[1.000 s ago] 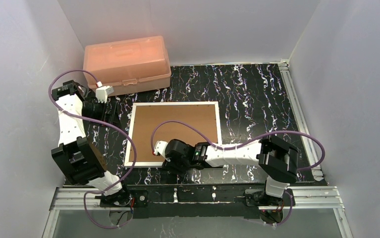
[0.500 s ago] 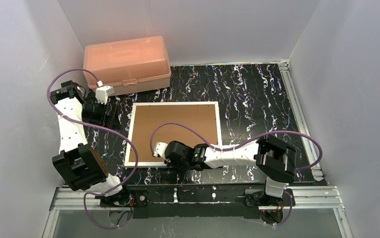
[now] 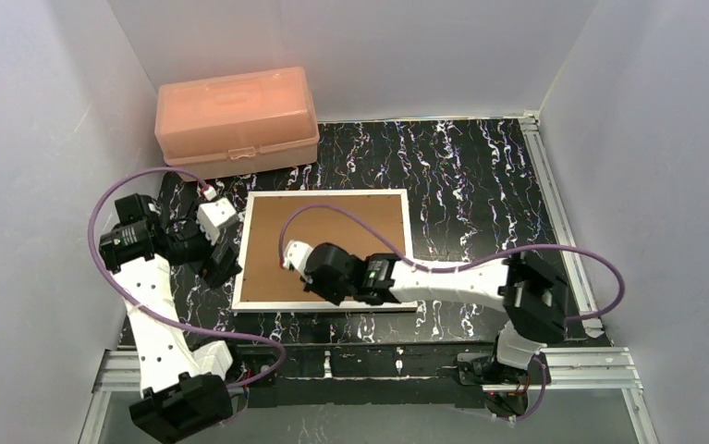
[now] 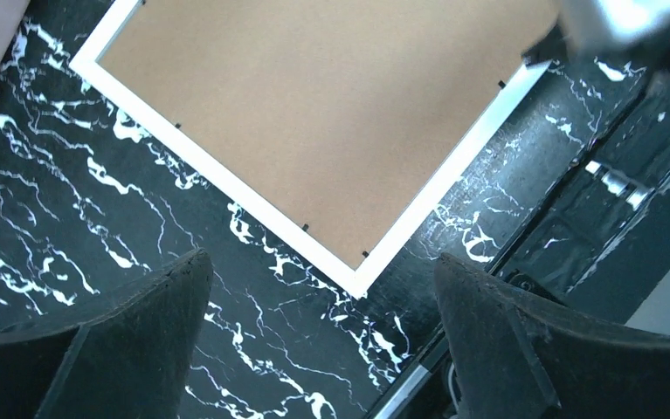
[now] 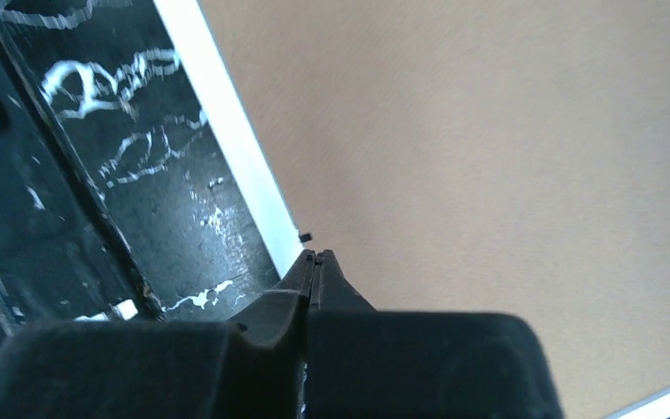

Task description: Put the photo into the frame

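**Left arm swings in while the right rises over the near rim**

Both arms have shifted. The left gripper [image 4: 318,262] has risen a little and hovers by the left edge of the frame [image 4: 226,183], fingers spread wide and holding nothing. The right gripper [image 5: 315,257] has crept farther over the frame's near rim. Its fingers are pressed together, with the tips raised above the board [image 5: 488,131] and its small black tabs [image 5: 304,236].

The frame lies face down on the table [image 3: 480,185], left of centre, with the board seated in it. The photo is not visible, and I cannot tell whether it lies under the board.

The step looks like tab work. To do it well, bring the closed tips low and push the tab sideways rather than down. Move slowly so the light frame does not skid. The left gripper could brace the corner rim.
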